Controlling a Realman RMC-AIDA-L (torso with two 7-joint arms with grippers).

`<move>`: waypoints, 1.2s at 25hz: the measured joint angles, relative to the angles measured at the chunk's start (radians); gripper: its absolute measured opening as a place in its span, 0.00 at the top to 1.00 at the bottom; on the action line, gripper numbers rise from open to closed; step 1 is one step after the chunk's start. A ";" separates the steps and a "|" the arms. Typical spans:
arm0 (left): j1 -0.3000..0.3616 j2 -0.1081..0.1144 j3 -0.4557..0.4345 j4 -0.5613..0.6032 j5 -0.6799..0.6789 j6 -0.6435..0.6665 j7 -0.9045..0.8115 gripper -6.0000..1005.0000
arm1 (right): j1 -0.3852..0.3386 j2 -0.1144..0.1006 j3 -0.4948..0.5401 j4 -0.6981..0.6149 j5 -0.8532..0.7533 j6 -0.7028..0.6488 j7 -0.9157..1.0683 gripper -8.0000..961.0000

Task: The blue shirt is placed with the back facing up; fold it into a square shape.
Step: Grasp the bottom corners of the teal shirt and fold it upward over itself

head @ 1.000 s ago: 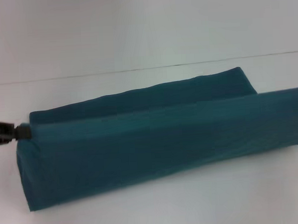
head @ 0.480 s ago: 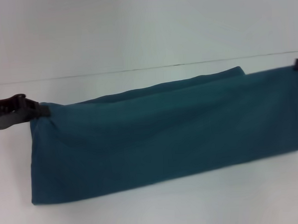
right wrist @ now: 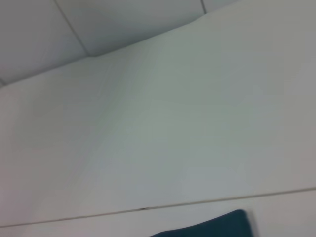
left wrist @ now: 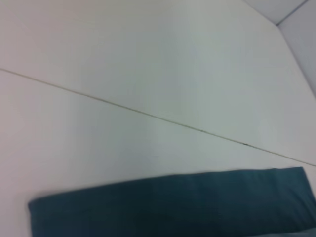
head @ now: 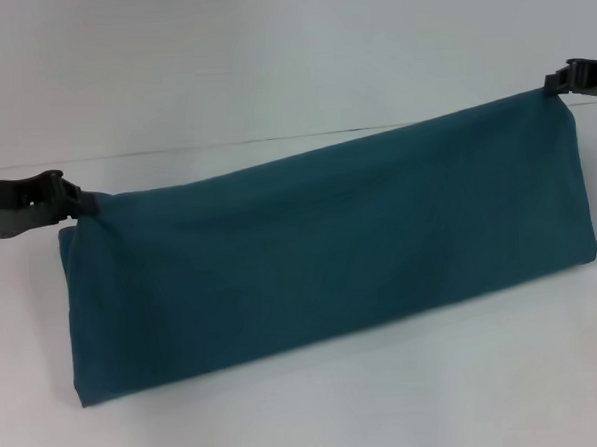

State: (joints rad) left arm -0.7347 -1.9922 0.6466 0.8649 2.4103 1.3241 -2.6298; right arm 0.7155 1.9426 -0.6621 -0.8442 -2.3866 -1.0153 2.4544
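The blue shirt [head: 330, 252] is a long dark teal band of cloth, lifted by its two upper corners and hanging in a sheet whose lower edge rests on the white table [head: 308, 413]. My left gripper [head: 77, 205] is shut on the shirt's upper left corner. At the far right my right gripper [head: 555, 83] is shut on the upper right corner, held higher than the left. The left wrist view shows a plain strip of the shirt [left wrist: 173, 207] on the table; the right wrist view shows only a small corner of the shirt [right wrist: 217, 224].
The white table runs under and around the shirt, with a thin dark seam line [head: 274, 140] across it behind the cloth. A white wall or panel stands beyond the table's far edge [right wrist: 148, 39].
Both grippers have come down a little and moved away from me with the shirt's top edge. The cloth now hangs farther back and hides the back layer that showed before. The right end moved farther than the left.
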 joint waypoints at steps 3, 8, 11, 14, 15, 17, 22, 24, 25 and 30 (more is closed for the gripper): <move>0.000 -0.004 0.047 0.001 0.019 -0.055 -0.038 0.96 | 0.030 0.012 -0.018 0.040 -0.059 0.094 0.001 0.97; -0.008 -0.017 0.100 -0.002 0.079 -0.121 -0.089 0.96 | 0.080 0.032 -0.060 0.126 -0.123 0.250 0.002 0.97; -0.011 -0.020 0.104 -0.010 0.081 -0.145 -0.089 0.96 | 0.103 0.045 -0.090 0.161 -0.153 0.329 0.008 0.97; -0.011 -0.023 0.111 -0.012 0.081 -0.159 -0.090 0.96 | 0.126 0.061 -0.115 0.193 -0.180 0.409 0.010 0.97; -0.011 -0.023 0.111 -0.012 0.081 -0.159 -0.090 0.96 | 0.134 0.066 -0.123 0.204 -0.187 0.432 0.010 0.97; -0.011 -0.025 0.113 -0.012 0.081 -0.164 -0.090 0.96 | 0.152 0.073 -0.136 0.231 -0.204 0.469 0.011 0.97; -0.011 -0.030 0.114 -0.010 0.091 -0.175 -0.090 0.96 | 0.184 0.085 -0.144 0.274 -0.254 0.522 0.012 0.97; -0.011 -0.032 0.114 -0.009 0.093 -0.180 -0.090 0.95 | 0.186 0.087 -0.145 0.281 -0.263 0.531 0.012 0.97; -0.011 -0.033 0.114 -0.009 0.093 -0.183 -0.090 0.95 | 0.186 0.086 -0.144 0.284 -0.265 0.535 0.012 0.97; -0.011 -0.037 0.114 -0.007 0.095 -0.201 -0.090 0.93 | 0.183 0.083 -0.144 0.292 -0.266 0.548 0.012 0.97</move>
State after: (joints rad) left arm -0.7456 -2.0295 0.7609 0.8574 2.5053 1.1231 -2.7198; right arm 0.8985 2.0253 -0.8058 -0.5518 -2.6523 -0.4672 2.4667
